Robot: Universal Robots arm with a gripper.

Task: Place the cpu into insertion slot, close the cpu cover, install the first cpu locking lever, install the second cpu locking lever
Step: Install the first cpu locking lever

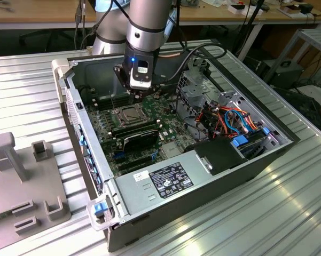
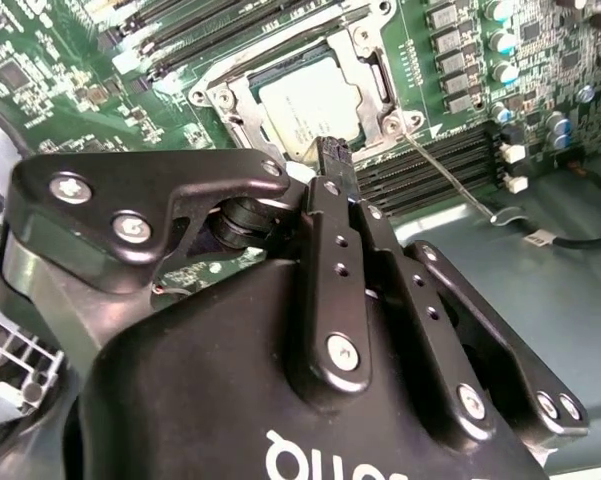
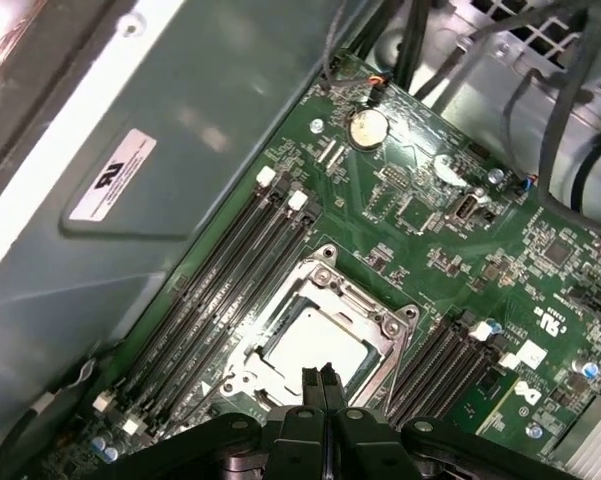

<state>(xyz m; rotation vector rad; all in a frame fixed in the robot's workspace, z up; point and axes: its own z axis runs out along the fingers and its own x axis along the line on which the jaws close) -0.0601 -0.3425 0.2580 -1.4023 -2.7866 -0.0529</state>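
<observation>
My fingers (image 3: 316, 386), pressed together, hang at the edge of the cover (image 3: 368, 300); the cpu (image 3: 310, 345) sits just ahead in its window, a thin lever (image 2: 450, 175) running off from the cover's corner beside them.

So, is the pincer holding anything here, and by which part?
Nothing. The pincer is shut with no object between its tips, at the edge of the cpu cover.

The cpu (image 3: 315, 348) has a smooth, shiny silver metal face. The cpu cover (image 3: 368, 297) is dull grey metal. The gripper (image 3: 321, 378) is smooth and black, a bit glossy. The table (image 1: 256, 213) is ribbed, shiny metal.
</observation>
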